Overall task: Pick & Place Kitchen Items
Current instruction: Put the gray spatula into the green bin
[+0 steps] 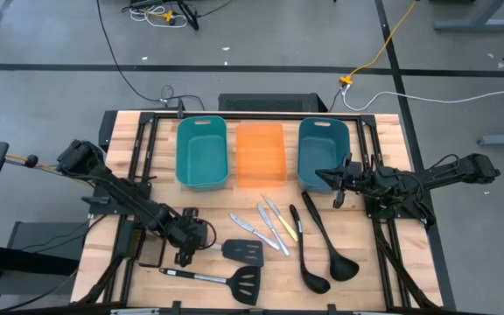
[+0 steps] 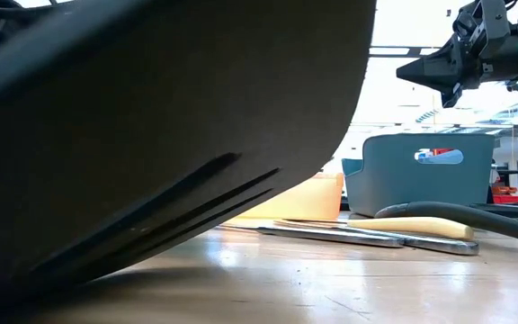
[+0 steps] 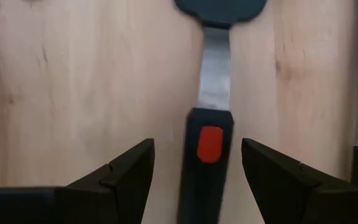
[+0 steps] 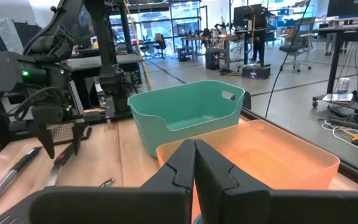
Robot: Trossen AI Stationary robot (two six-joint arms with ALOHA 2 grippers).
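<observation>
A black slotted spatula lies flat on the wooden table, and its handle with a red dot points at my left gripper. That gripper is open and low. Its fingers stand on either side of the handle's end without touching it. A second slotted spatula lies nearer the front edge. Three table knives and two black ladles lie mid-table. My right gripper is shut and empty, raised above the ladles' far ends.
Three bins stand in a row at the far side: teal, orange and blue. In the low view a slotted spatula head fills the left side, with knives and a ladle handle beyond.
</observation>
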